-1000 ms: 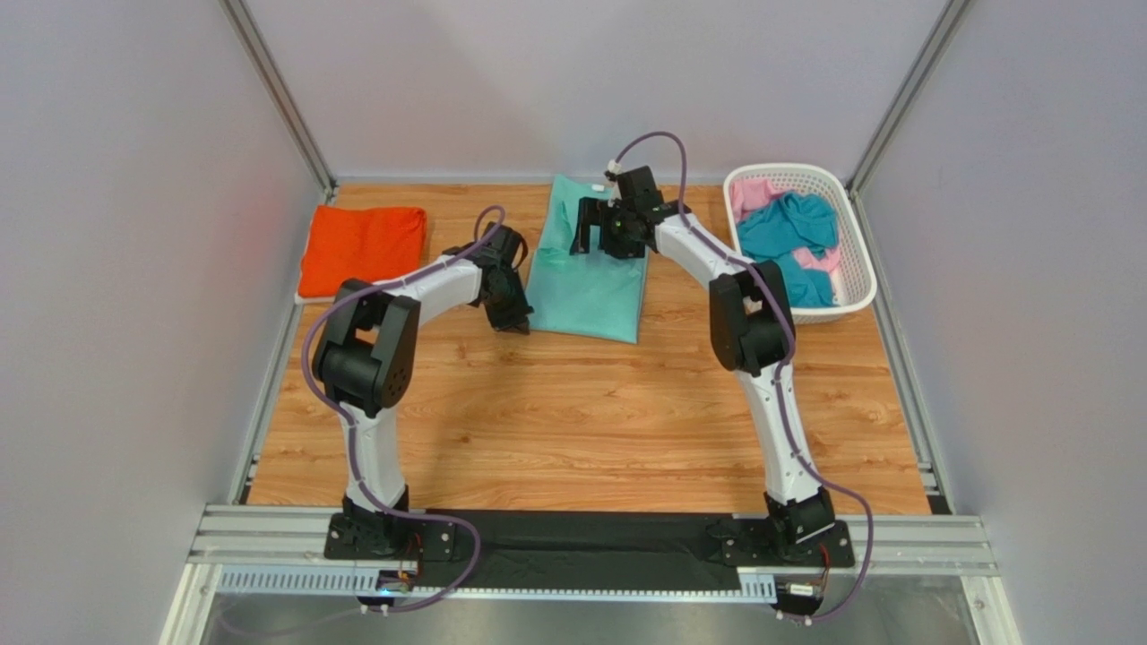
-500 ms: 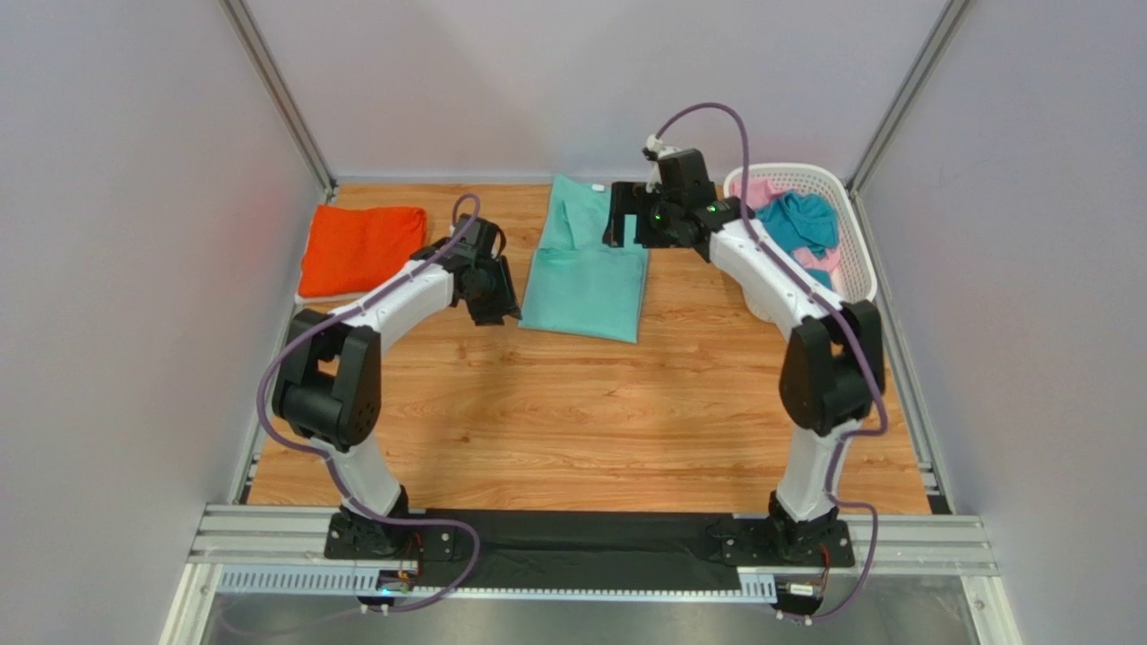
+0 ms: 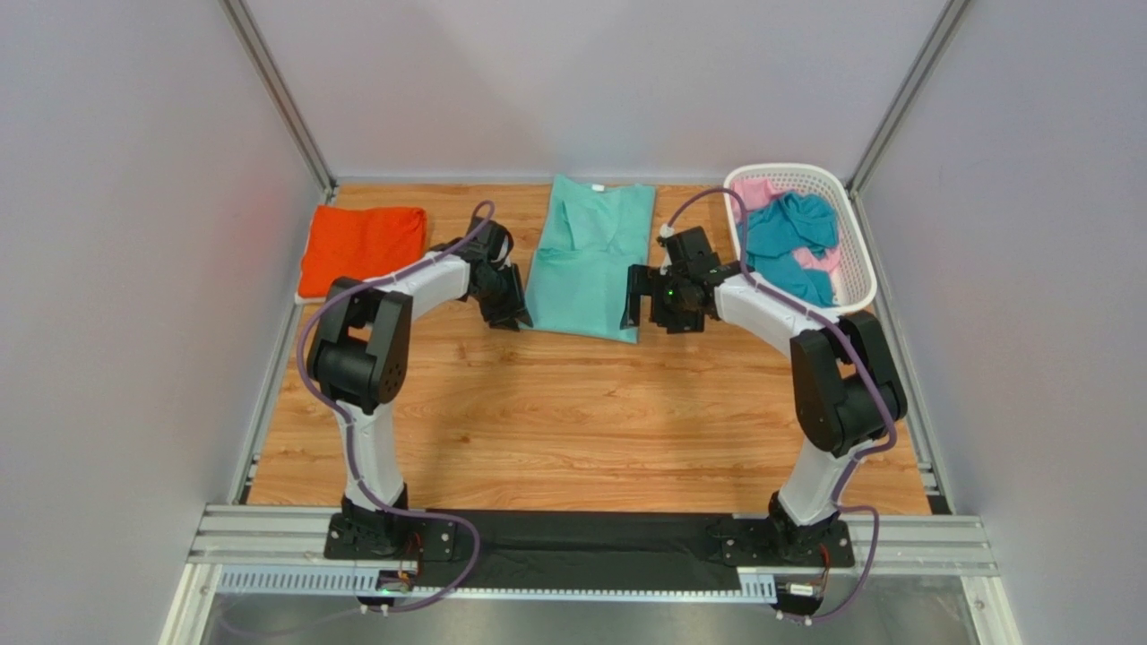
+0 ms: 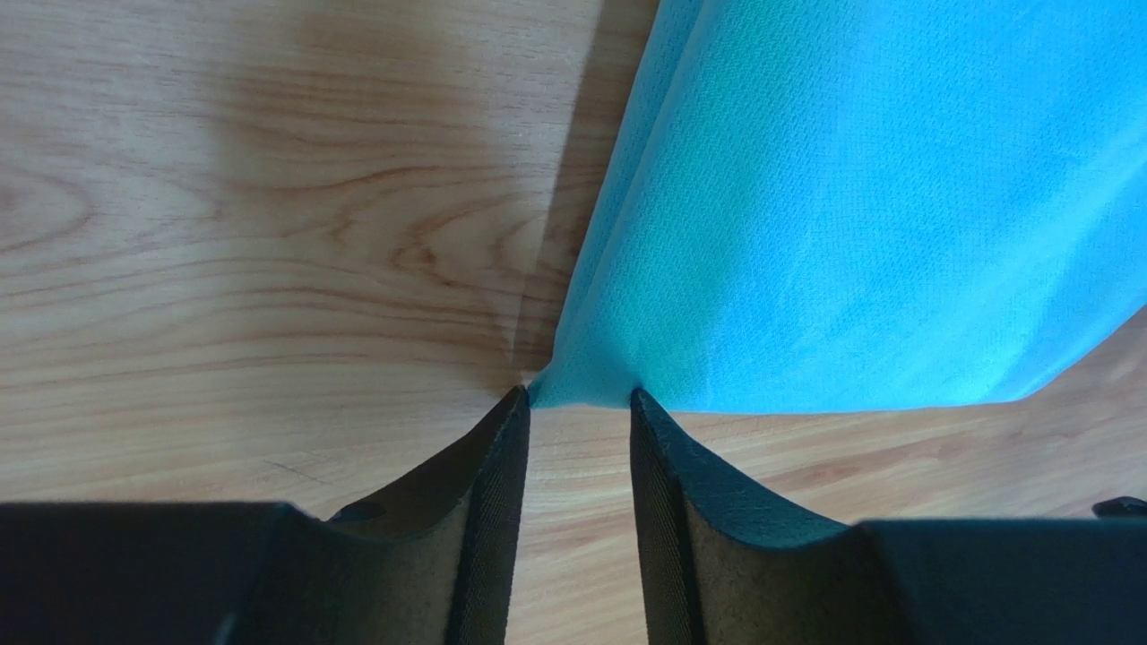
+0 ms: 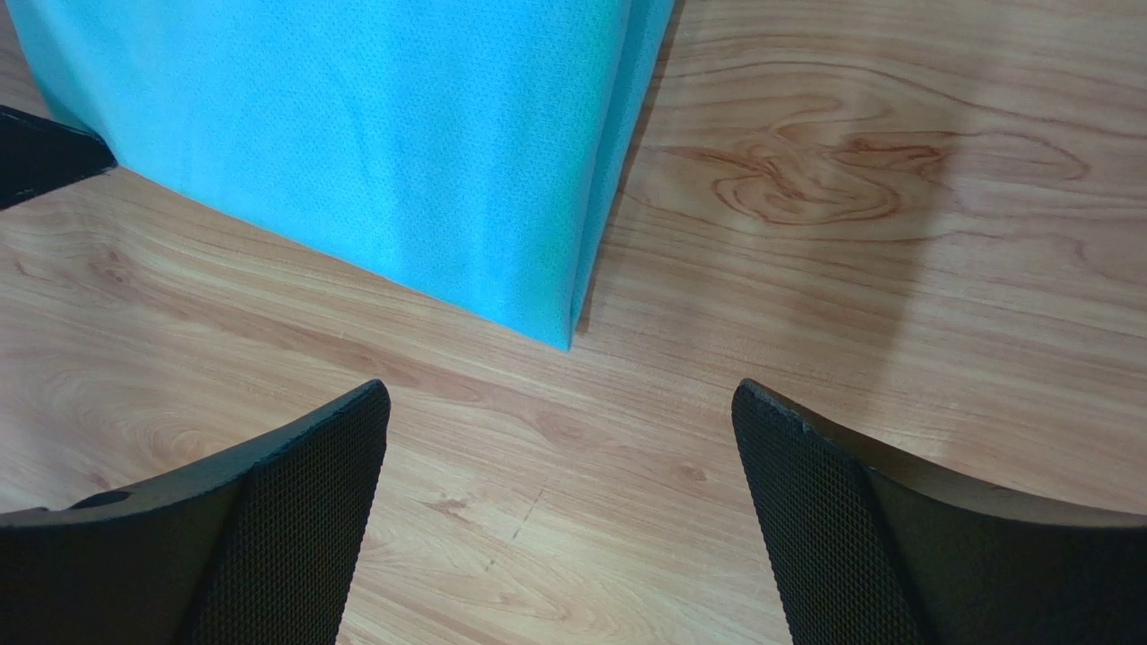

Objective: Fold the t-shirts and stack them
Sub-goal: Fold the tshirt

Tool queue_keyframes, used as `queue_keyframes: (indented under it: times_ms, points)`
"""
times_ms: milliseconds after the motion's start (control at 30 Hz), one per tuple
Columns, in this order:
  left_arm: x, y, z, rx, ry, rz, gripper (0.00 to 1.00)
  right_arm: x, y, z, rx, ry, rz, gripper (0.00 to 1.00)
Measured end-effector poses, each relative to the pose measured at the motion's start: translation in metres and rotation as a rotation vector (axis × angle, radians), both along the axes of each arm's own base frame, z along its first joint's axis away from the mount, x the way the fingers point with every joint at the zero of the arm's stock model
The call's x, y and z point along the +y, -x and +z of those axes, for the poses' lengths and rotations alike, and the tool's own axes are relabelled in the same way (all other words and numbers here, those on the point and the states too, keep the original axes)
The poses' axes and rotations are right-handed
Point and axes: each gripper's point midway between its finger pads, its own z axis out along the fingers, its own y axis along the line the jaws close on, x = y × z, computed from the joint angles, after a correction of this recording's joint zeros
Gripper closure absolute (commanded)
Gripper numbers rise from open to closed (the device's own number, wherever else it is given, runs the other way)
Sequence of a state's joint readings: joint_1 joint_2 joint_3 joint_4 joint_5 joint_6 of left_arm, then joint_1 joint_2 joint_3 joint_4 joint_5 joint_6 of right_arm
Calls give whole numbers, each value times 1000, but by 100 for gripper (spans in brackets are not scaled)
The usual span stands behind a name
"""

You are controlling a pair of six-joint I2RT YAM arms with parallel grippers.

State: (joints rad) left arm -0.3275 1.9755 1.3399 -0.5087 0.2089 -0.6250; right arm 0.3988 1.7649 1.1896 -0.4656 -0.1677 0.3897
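**Top external view.** The light mint-green cloth t-shirt (image 3: 590, 262) lies flat at the far middle of the wooden table (image 3: 579, 417). It is folded into a long narrow panel. Its long axis runs from the far edge toward the arm bases, with the collar at the far end and the hem nearest the arms. A small pale mark at the collar, possibly a tag, is too small to read.

The left gripper (image 3: 509, 309) sits at the near-left hem corner. The right gripper (image 3: 641, 298) sits just beside the near-right hem corner. A folded orange cloth t-shirt (image 3: 361, 249) lies at the far left, well apart from the mint one. A white slotted plastic basket (image 3: 862, 276) stands at the far right. It holds a crumpled dark teal t-shirt (image 3: 792, 242) and a pink t-shirt (image 3: 754, 196).

**Left wrist view.** The left gripper (image 4: 579, 401) has its black fingers (image 4: 492, 511) a narrow gap apart. The hem corner of the mint t-shirt (image 4: 862, 202) fills the gap at the tips, and bare wood shows between the fingers behind it. Whether the tips clamp the cloth cannot be determined.

**Right wrist view.** The right gripper (image 5: 559, 393) has its fingers (image 5: 290, 511) spread wide over bare wood. The other hem corner of the mint t-shirt (image 5: 377, 148) lies just beyond the tips, untouched.
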Motion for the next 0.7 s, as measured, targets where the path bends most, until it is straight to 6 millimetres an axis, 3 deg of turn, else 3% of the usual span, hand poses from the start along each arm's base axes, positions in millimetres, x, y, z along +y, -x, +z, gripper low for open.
queue_keyframes:
  times_ms: [33,67,267,433,700]
  points:
    - [-1,0,0,-3,3,-1,67,2,-1,0,0,-8,-1,1]
    - [-1,0,-1,-4,7,-5,76,4,-2,-1,-2,-15,1,2]
    - [-6,2,-6,5,35,-12,100,22,4,-19,29,-20,37,15]
    - [-9,0,-6,-4,50,-17,100,33,9,-29,48,-18,58,21]
    - [-10,0,-6,-50,76,-21,100,32,7,-37,52,0,62,55]
